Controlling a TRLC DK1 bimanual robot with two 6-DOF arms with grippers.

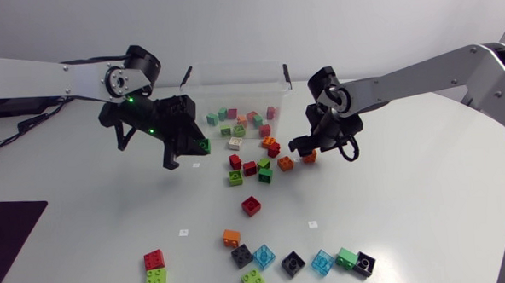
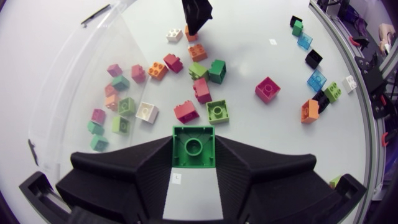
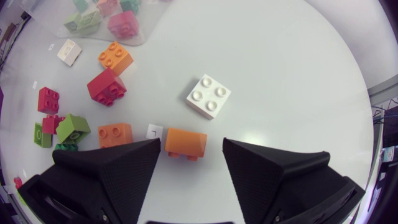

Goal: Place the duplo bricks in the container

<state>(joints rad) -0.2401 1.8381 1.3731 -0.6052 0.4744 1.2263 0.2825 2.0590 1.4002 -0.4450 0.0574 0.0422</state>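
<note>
Green brick (image 1: 204,146) between the left arm's fingers (image 1: 188,142), near the clear container (image 1: 232,68) with bricks inside.

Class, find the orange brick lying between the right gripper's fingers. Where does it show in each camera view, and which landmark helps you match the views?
Head view: the orange brick sits at the right gripper, just right of the brick cluster.
Left wrist view: the orange brick is far ahead, under the other arm's gripper tip, beside a white brick.
Right wrist view: the orange brick lies between the open jaws.
Shared landmark: the clear container.
</note>
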